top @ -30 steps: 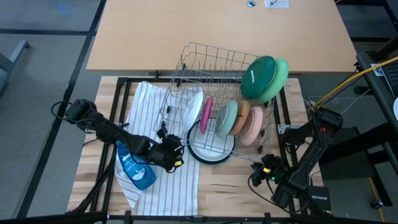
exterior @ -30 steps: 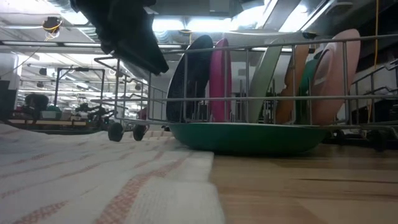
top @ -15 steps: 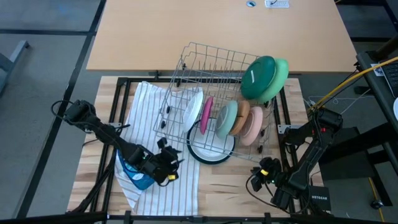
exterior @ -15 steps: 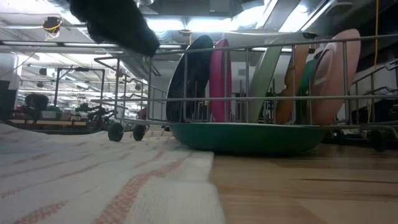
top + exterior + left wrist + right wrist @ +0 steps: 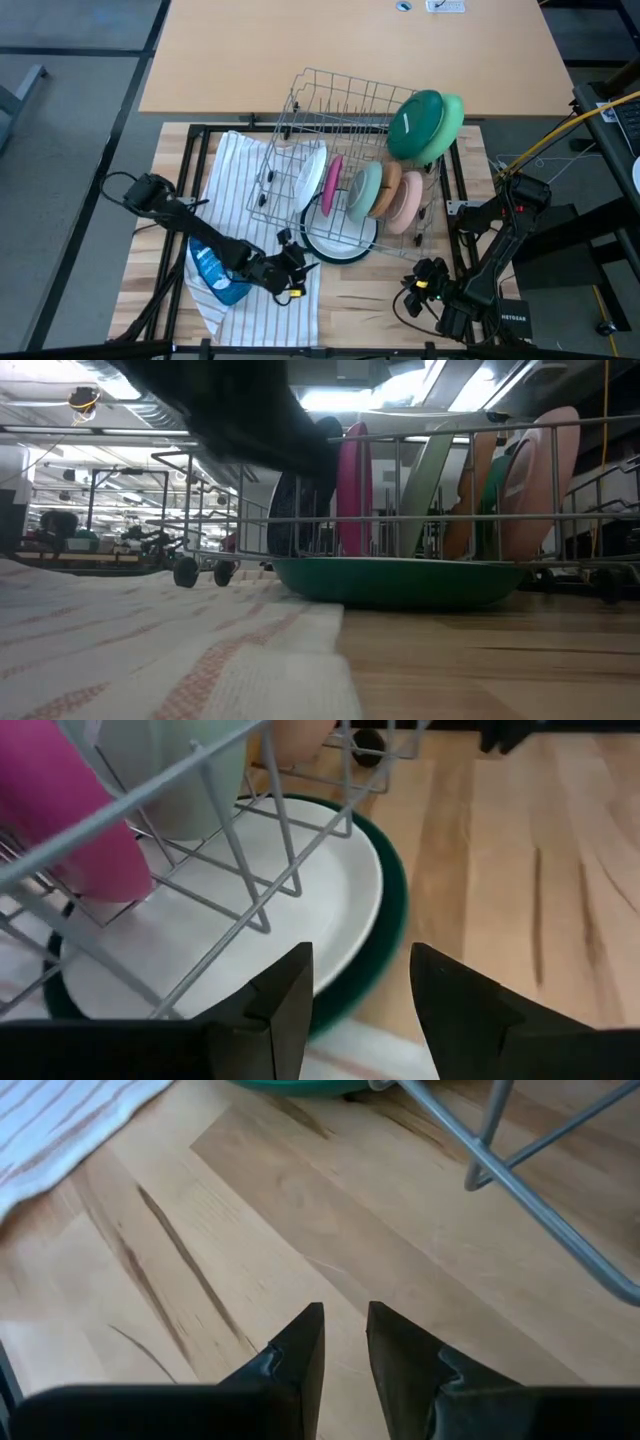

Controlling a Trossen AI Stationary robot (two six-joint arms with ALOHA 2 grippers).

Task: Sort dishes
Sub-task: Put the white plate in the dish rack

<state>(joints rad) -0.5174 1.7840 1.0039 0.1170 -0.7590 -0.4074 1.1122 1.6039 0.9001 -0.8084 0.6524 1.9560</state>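
Note:
A dark green plate [image 5: 318,250] lies on the table with a white plate [image 5: 345,236] in it, both under the near edge of the grey wire rack [image 5: 340,110]. Both also show in the left wrist view, the white plate [image 5: 200,920] inside the green rim [image 5: 395,915]. In the rack a white [image 5: 312,175], a magenta [image 5: 332,185], a sage [image 5: 365,190], a tan [image 5: 388,185] and a peach dish [image 5: 407,200] stand on edge. A dark green [image 5: 415,125] and a light green dish [image 5: 455,115] lean at its far right corner. My left gripper [image 5: 293,276] is open and empty, just left of the green plate's rim. My right gripper [image 5: 420,287] waits near the front right, with a narrow gap.
A striped cloth [image 5: 240,190] covers the table's left part, with a blue soap bottle [image 5: 213,272] lying on it under my left arm. The rack's wires [image 5: 250,870] cross over the stacked plates. Bare wood [image 5: 370,300] lies between the two grippers.
My left gripper has gone toward the table's near edge and then toward its right edge, over the cloth, up to the dark green plate's rim. The dishes and the rack have stayed where they were.

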